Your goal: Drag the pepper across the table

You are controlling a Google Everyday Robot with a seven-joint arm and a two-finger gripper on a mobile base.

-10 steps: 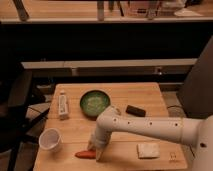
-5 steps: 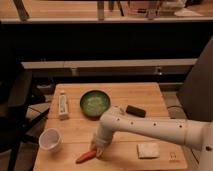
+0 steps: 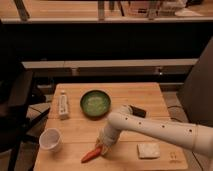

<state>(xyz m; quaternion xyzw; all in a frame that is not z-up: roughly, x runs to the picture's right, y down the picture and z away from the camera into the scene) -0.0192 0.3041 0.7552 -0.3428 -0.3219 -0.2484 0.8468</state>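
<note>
My arm reaches in from the right, pincer (image 3: 103,148) down on the pepper (image 3: 91,155) near the worktop (image 3: 150,95) front edge; I cannot tell its grip. A cup (image 3: 50,139) sits left, a bowl (image 3: 95,103) behind.

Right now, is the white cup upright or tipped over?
Upright: the white cup stands on the table near its front left corner, round mouth up. The hand is to its right, at the pepper.

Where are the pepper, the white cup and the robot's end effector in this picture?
pepper (image 3: 90,155), camera view, middle of its red-orange body.
white cup (image 3: 50,139), camera view, on its rim and opening.
end effector (image 3: 103,148), camera view, its tip, at the pepper's upper end.
</note>
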